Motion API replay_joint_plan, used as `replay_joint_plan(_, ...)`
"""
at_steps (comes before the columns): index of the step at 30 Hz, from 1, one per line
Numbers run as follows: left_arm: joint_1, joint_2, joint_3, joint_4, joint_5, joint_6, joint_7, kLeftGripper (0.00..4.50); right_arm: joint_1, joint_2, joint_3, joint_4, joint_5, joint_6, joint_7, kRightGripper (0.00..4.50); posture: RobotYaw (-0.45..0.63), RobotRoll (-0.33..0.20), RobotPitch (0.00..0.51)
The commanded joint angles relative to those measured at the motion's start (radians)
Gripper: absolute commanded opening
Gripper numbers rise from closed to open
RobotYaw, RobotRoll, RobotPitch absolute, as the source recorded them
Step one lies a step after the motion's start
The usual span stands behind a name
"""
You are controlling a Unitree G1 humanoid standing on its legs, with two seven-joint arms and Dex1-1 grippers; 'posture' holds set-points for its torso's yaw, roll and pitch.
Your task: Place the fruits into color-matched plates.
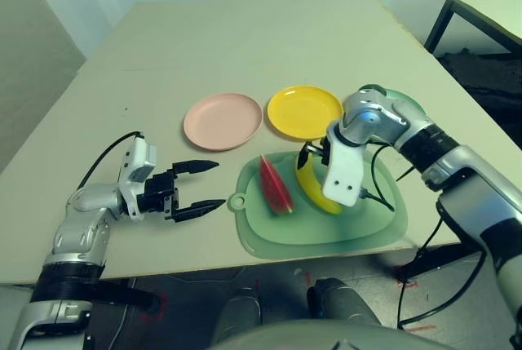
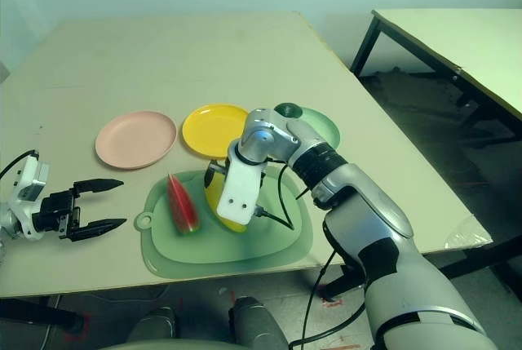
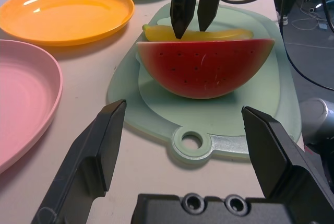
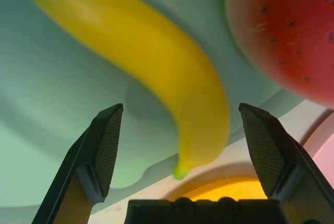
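Note:
A red watermelon wedge [image 1: 275, 184] and a yellow banana [image 1: 316, 193] lie side by side on a green cutting mat [image 1: 359, 223]. My right gripper [image 1: 314, 158] points down over the banana's far end, open, its fingers [image 3: 190, 2] straddling the banana [image 4: 146, 57]; I cannot tell whether they touch it. The dark green avocado [image 2: 287, 110] sits on the mint green plate [image 2: 325, 131], partly hidden behind my right arm. The pink plate [image 1: 223, 120] and yellow plate [image 1: 304, 111] are bare. My left gripper [image 1: 196, 185] rests low, left of the mat, open, facing the watermelon [image 3: 206, 67].
The mat's rounded tab with a hole [image 3: 191, 143] points toward my left gripper. A black cable [image 1: 383, 191] from my right arm loops over the mat. A second table [image 2: 457, 40] stands off to the right. Bare tabletop stretches behind the plates.

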Motion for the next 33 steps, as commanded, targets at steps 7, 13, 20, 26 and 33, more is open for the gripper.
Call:
replay_joint_plan(7,0.007,-0.011,0.0,-0.002,0.002,-0.003,0.003,4.5,0.015,-0.017,0.028,-0.04,0.037,0.011,0.05,4.48,-0.04,0.0,0.067)
replay_joint_plan(13,0.011,-0.015,0.0,0.0,0.004,-0.006,0.005,4.5,0.046,-0.101,0.031,-0.062,0.056,0.027,0.115,4.48,-0.04,0.0,0.066)
replay_joint_plan(20,0.011,-0.019,-0.003,-0.006,0.006,-0.005,0.01,4.5,0.082,-0.163,0.025,-0.093,0.069,0.039,0.148,4.48,-0.04,0.0,0.062)
replay_joint_plan(26,0.003,-0.021,-0.006,-0.003,0.007,-0.007,0.007,4.5,0.097,-0.16,0.007,-0.139,0.106,0.121,0.167,4.48,-0.05,0.0,0.055)
replay_joint_plan(33,0.002,-0.021,-0.006,0.001,0.009,-0.011,0.004,4.5,0.155,-0.195,0.01,-0.285,0.18,0.325,0.208,4.48,-0.05,0.0,0.051)
